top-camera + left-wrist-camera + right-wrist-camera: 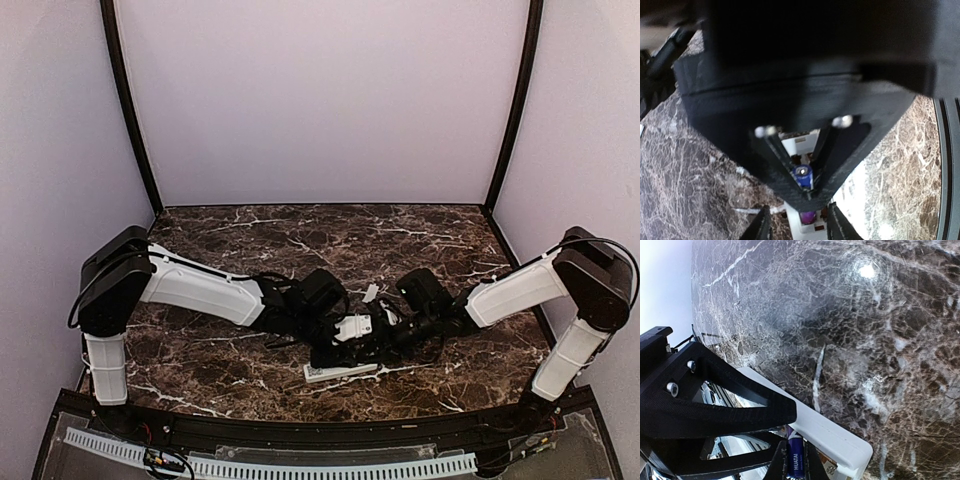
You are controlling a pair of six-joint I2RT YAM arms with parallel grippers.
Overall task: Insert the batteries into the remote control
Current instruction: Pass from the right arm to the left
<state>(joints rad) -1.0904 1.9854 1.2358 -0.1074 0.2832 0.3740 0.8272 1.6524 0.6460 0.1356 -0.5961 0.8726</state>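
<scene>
Two arms, two grippers, both meeting low over the middle of the marble table (220, 240).

One remote control (340, 371): slim white bar lying flat on the marble, just in front of the two grippers, with a dark patch at its left end. From the right wrist it shows as a white slab (832, 435) directly under the fingers.

Right gripper (795, 467): clamped almost fully closed on one battery (795, 459). It is purple-blue with "HUATAI" printed down the side, pinched between both fingers and pointing down at the remote. The left wrist view shows the same battery end-on (803, 176), blue with a silver cap, inside the right gripper's black frame.

Left gripper (800, 227): fingers part open with nothing gripped. They straddle a purple thing (807, 217) sitting in the white body of the remote, with a gap on each side of it. It looks like a second battery already seated, but the view is blurred and mostly blocked.

Battery count: one certain, in the right gripper, and one probable, in the remote. The two grippers are very close, nearly nose to nose above the remote.
</scene>
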